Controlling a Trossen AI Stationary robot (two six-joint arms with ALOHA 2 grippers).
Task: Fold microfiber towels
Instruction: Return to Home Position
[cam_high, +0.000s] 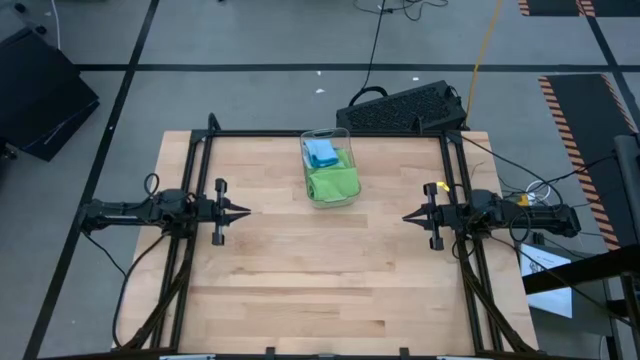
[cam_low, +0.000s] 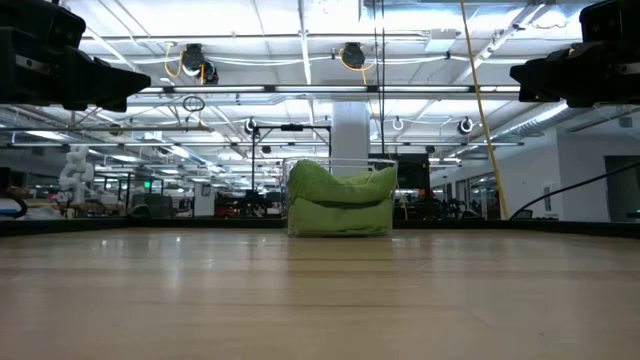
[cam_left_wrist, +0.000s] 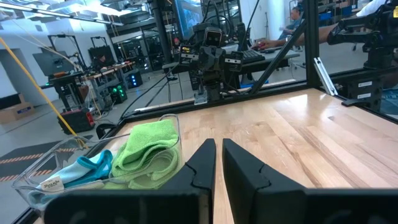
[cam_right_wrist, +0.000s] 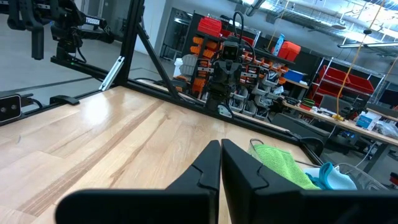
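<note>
Green towel (cam_high: 333, 183) and blue towel (cam_high: 321, 152) in clear bin (cam_high: 341, 132), table (cam_high: 300, 280) far edge, left end effector (cam_high: 240, 211) closed, empty, left side, right end effector (cam_high: 410, 216) closed, empty, right side

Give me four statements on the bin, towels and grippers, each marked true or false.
1. The clear bin holds a green towel and a blue towel. True.
2. A green towel lies spread outside the bin. False: the only towels seen are in the bin.
3. The left gripper holds a blue towel. False: it is shut and empty, at the table's left side.
4. The right gripper is shut and empty, at the table's right side. True.
</note>
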